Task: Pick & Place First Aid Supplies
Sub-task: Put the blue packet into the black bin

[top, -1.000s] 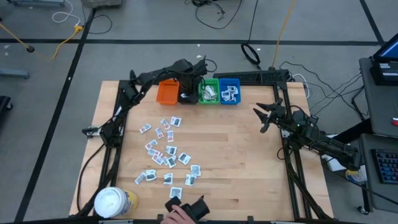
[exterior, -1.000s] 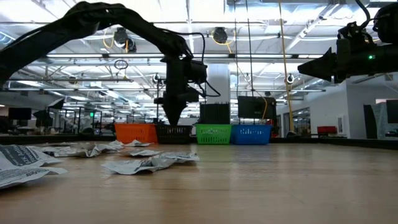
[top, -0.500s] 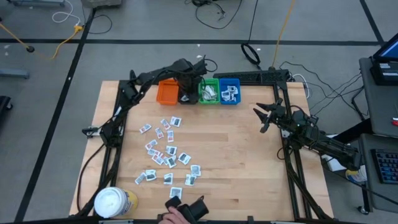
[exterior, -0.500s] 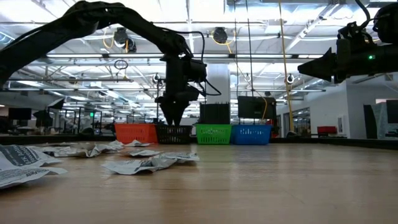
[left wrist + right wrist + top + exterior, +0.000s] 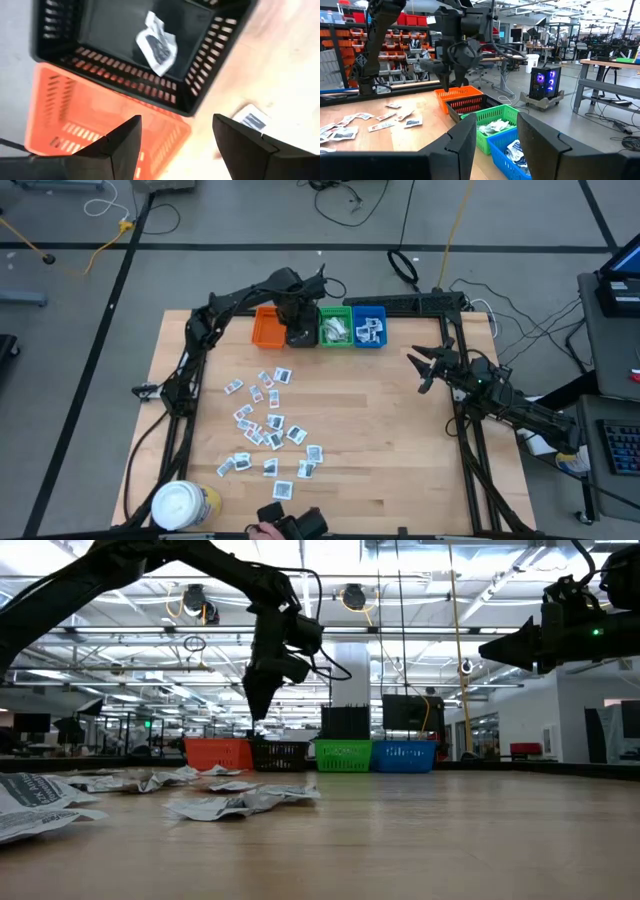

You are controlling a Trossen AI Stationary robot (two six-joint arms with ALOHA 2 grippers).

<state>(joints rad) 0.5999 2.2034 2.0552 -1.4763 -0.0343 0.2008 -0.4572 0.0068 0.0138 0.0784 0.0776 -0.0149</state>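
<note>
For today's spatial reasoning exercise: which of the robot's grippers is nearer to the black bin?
Left. The left gripper hangs open just above the black bin, at the table's far edge. The right gripper waits open well off to the right, past the green and blue bins.

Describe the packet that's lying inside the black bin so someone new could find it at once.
Four small bins line the table's far edge; the black bin is second from the left, between orange and green. A single crumpled white packet with dark print lies on its floor, alone, unlike the packets scattered loose on the wood.
</note>
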